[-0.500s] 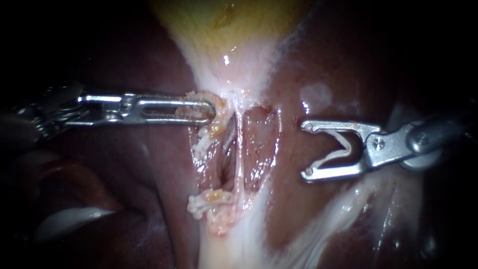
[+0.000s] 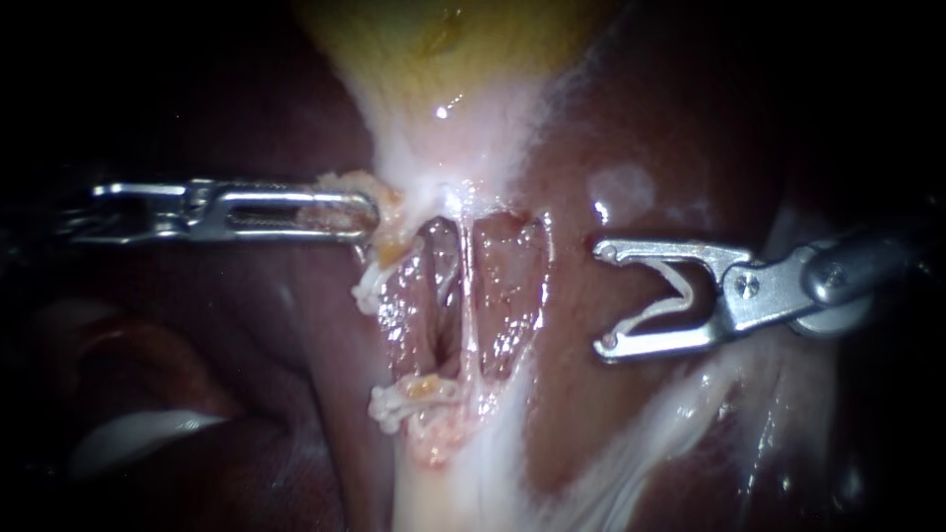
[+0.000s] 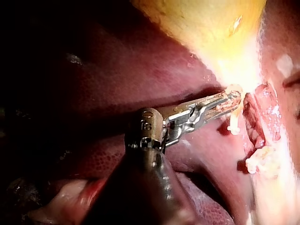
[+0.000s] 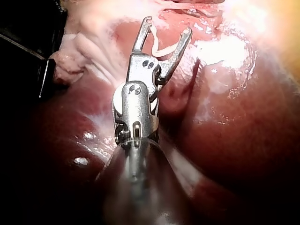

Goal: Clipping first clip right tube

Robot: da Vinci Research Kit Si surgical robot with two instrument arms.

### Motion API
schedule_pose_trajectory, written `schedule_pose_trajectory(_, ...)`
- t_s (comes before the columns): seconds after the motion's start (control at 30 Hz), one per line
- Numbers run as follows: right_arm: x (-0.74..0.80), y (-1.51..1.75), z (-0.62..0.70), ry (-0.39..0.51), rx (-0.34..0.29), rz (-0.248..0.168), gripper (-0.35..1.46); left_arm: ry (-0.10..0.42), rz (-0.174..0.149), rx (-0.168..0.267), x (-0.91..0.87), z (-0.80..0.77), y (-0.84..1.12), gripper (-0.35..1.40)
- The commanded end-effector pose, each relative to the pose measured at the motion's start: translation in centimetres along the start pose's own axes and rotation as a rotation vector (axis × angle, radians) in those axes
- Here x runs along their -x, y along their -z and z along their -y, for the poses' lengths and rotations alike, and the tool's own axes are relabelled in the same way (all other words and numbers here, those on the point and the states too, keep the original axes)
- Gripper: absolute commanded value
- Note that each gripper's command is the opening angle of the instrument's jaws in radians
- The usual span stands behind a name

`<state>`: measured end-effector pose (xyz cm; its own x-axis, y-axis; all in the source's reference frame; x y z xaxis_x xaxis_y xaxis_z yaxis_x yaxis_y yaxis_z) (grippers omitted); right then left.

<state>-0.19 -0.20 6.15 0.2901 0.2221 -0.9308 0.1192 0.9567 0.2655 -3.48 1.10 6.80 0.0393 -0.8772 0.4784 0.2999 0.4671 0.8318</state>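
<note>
One tube runs down through an opened window in the tissue: the thin white right tube (image 2: 466, 286); the left tube (image 2: 437, 286) is already clipped and cut. My left instrument (image 2: 367, 213) is shut on a yellowish flap of tissue (image 2: 386, 246) at the window's left rim and holds it taut. My right instrument (image 2: 602, 299) stands to the right of the window, clear of the tube. Its jaws are wide apart and carry a white V-shaped clip (image 2: 658, 296). The right wrist view shows the same jaws (image 4: 168, 26) with the clip (image 4: 161, 47) above the liver. The left instrument's jaws (image 3: 232, 101) grip beside the window.
The yellow gallbladder (image 2: 434, 39) narrows downward into the window. Dark red liver (image 2: 641, 128) lies on both sides. Frayed whitish tissue (image 2: 419, 399) hangs at the window's lower rim. White bands of tissue (image 2: 650, 433) run below the right instrument.
My left instrument has drawn back to the left with the flap in its jaws, stretching the window's left rim wider. The right instrument has stayed in place.
</note>
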Motion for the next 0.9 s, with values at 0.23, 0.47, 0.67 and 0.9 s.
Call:
schedule_pose_trajectory(0.23, 0.01, -0.08, 0.03, -0.029, -0.003, -0.003, 0.5, 0.006, 0.023, 0.0, 0.13, 0.15, 0.19, -0.35)
schedule_pose_trajectory(0.47, 0.17, -0.46, 0.09, -0.122, -0.016, -0.002, 0.5, 0.006, 0.024, 0.003, 0.12, 0.18, 0.17, -0.35)
schedule_pose_trajectory(0.67, 0.41, -0.85, 0.09, -0.201, -0.015, -0.006, 0.49, 0.007, 0.028, 0.005, 0.12, 0.23, 0.16, -0.35)
schedule_pose_trajectory(0.9, 0.64, -1.33, 0.04, -0.27, -0.025, -0.013, 0.49, 0.007, 0.03, 0.01, 0.12, 0.27, 0.16, -0.35)
